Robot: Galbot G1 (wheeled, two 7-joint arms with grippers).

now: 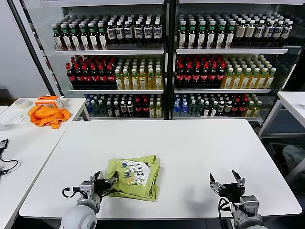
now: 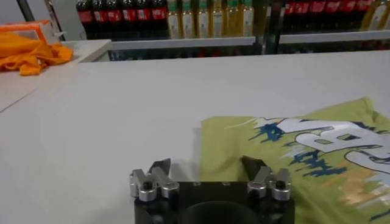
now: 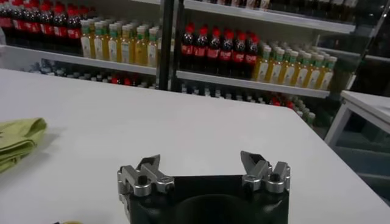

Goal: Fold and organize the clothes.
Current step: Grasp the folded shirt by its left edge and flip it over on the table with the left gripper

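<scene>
The clothes, a lime T-shirt (image 1: 136,174) with a white and dark print facing up, lie folded into a small rectangle near the front of the white table (image 1: 190,148). My left gripper (image 1: 106,181) sits low at the shirt's left front corner, open. In the left wrist view this gripper (image 2: 206,164) has one finger over bare table and the other over the shirt (image 2: 317,152), so the shirt's edge lies between them. Over the table's front right, my right gripper (image 1: 223,177) is open and holds nothing. The right wrist view shows that gripper (image 3: 200,159) with the shirt (image 3: 18,137) far to one side.
A bright orange cloth (image 1: 47,116), a tape roll (image 1: 21,102) and an orange box (image 1: 47,100) lie on the side table at the left. Glass-fronted bottle shelves (image 1: 164,62) stand behind the table. Another white table (image 1: 293,102) stands at the right.
</scene>
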